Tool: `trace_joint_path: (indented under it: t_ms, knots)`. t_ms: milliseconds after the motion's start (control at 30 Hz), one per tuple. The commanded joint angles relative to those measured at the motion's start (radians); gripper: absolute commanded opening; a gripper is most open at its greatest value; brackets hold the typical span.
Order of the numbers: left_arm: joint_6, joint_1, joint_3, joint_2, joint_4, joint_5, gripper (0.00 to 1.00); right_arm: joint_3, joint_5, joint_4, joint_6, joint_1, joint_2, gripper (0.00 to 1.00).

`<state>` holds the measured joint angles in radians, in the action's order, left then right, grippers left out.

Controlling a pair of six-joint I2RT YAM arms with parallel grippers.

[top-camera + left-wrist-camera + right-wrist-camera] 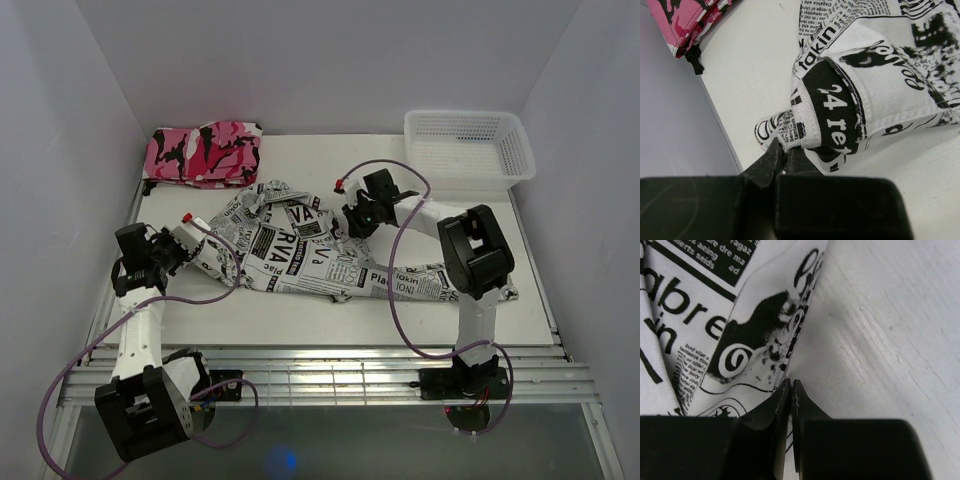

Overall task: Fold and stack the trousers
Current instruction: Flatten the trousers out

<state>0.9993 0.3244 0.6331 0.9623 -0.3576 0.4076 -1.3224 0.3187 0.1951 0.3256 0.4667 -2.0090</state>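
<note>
The trousers (pixel 300 255), white with black newspaper print, lie crumpled across the middle of the table, one leg trailing right towards the right arm's base. My left gripper (pixel 188 240) is shut on the trousers' left end; in the left wrist view (pixel 786 145) its tips pinch a thick seamed edge of the cloth (pixel 880 75). My right gripper (pixel 352 218) is over the upper middle of the trousers. In the right wrist view (pixel 791 382) its jaws are closed on the cloth's edge (pixel 700 325), low over the table.
A pink, black and white camouflage garment (pixel 203 152) lies folded at the back left, also in the left wrist view (pixel 685 20). A white mesh basket (pixel 467 150) stands at the back right. White walls enclose the table (pixel 300 310).
</note>
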Motion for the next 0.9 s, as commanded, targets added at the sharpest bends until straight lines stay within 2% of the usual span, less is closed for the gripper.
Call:
trace_joint_path:
  t_ms: [0,167,367,700,867]
  knots:
    - [-0.021,-0.001,0.033,-0.008,0.014,0.02,0.0,0.018,-0.102,0.098,0.07,-0.049,0.059,0.08]
    - [-0.013,0.001,0.014,-0.028,0.026,0.01,0.0,0.043,-0.139,0.139,0.153,-0.23,0.248,0.08]
    - [0.005,-0.001,-0.015,-0.057,0.028,-0.003,0.0,-0.032,-0.153,0.201,0.279,-0.498,0.349,0.08]
    - [0.068,0.005,-0.024,-0.071,-0.044,-0.043,0.0,-0.055,-0.162,0.205,0.483,-0.919,0.355,0.08]
    - [0.128,0.018,-0.029,-0.083,-0.096,-0.055,0.0,-0.054,-0.152,0.205,0.529,-1.014,0.305,0.08]
